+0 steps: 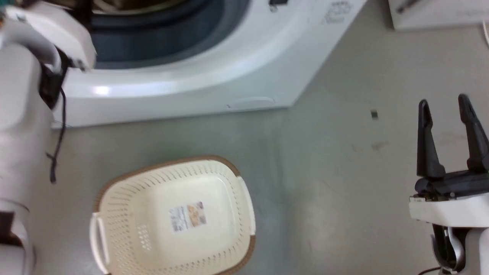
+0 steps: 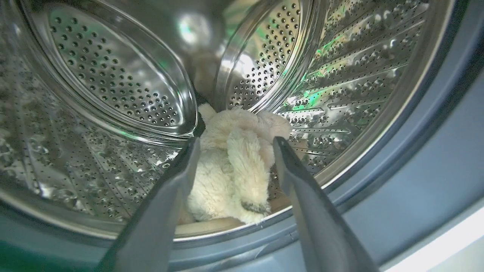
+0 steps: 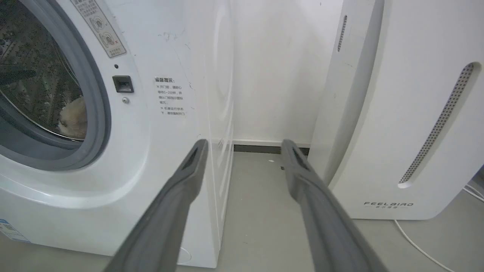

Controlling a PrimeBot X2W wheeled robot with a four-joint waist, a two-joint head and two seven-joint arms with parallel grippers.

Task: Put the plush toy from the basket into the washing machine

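Observation:
The beige-cream plush toy (image 2: 234, 166) lies inside the shiny steel drum (image 2: 113, 83) of the white washing machine (image 1: 214, 76), near the drum's front lip. My left gripper (image 2: 236, 145) is open at the porthole, its two fingers standing either side of the toy without holding it. A bit of the toy (image 3: 73, 117) shows through the grey-rimmed porthole (image 3: 96, 113) in the right wrist view. The cream basket (image 1: 172, 217) with the brown rim sits on the floor with nothing but a sticker inside. My right gripper (image 1: 445, 105) is open over the floor at the right.
A plain white slanted appliance (image 3: 401, 113) lettered FEELBIRD stands to the right of the washer, with a white cable (image 3: 423, 245) on the floor beside it. Grey floor (image 1: 344, 172) stretches between the basket and my right arm. My pale left forearm (image 1: 23, 126) rises at the left edge.

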